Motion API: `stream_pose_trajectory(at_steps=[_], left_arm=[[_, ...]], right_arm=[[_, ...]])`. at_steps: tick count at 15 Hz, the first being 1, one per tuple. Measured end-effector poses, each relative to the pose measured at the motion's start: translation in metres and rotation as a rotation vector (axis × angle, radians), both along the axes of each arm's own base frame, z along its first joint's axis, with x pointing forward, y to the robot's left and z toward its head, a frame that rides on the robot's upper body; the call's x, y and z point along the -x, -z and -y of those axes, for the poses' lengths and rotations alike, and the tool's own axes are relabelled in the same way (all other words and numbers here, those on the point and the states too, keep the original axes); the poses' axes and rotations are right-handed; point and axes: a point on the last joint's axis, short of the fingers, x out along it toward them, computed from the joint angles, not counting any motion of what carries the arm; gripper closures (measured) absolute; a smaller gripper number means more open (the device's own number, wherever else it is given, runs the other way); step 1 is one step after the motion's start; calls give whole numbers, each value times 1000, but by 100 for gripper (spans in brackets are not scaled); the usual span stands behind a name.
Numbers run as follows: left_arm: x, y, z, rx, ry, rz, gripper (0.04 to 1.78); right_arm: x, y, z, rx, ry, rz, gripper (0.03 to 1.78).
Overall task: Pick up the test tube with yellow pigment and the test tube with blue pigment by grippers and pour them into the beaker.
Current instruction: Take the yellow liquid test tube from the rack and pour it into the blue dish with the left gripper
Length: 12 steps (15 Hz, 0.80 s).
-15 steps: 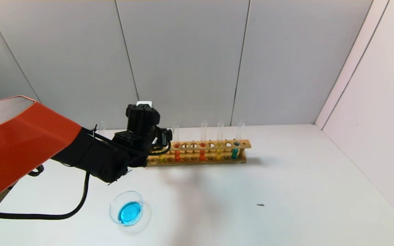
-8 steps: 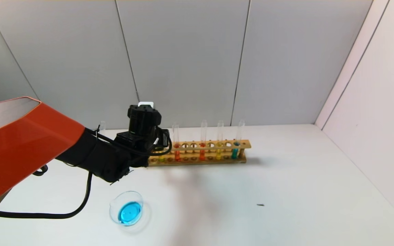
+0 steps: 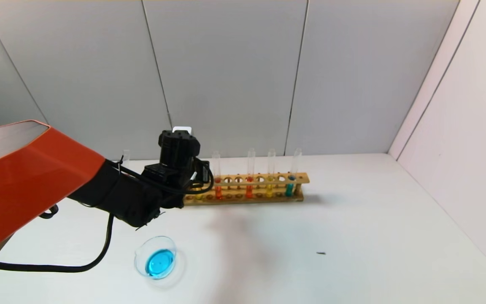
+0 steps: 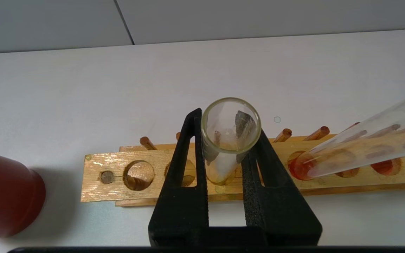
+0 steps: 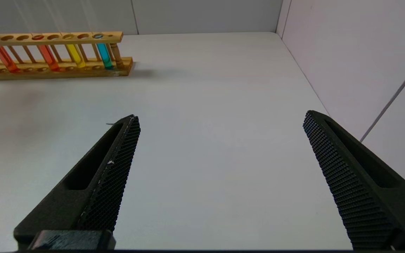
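1. Gripping the test tube with yellow pigment (image 4: 230, 126) a little below its open rim: left claw (image 4: 229, 140) clenched on the glass, one pad on each side, with the tube upright in a hole near the left end of the wooden rack (image 4: 93, 182).
2. Showing only a pale yellow pool at the round bottom, down inside the rack; clear glass above.
3. Likely to handle as light, stiff, thin-walled and slick: prone to crack under a hard squeeze and to slide under a loose one.
4. Best held on the upper clear part, above the rack's top rail, leaving the lip free for pouring; best drawn straight up, to avoid levering the glass against its hole.
5. Worth minding: an orange-red tube (image 4: 364, 144) a couple of holes to the right in the rack, and a red cup (image 4: 5, 200) just off the rack's left end.
6. Waiting in front of the rack's left end, well apart from it on the bench (image 3: 352, 232): the beaker (image 3: 163, 240), holding blue liquid.
7. Parked well in front of the rack's right end: right claw (image 5: 220, 117), spread wide and empty.
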Motion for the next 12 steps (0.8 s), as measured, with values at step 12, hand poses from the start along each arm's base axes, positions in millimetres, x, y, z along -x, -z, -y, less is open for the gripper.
stream_pose_trajectory(at_steps=[12], left_arm=[[7,-16,2,-24,18,17,150]], right_arm=[[0,0,0,0,0,0,11]])
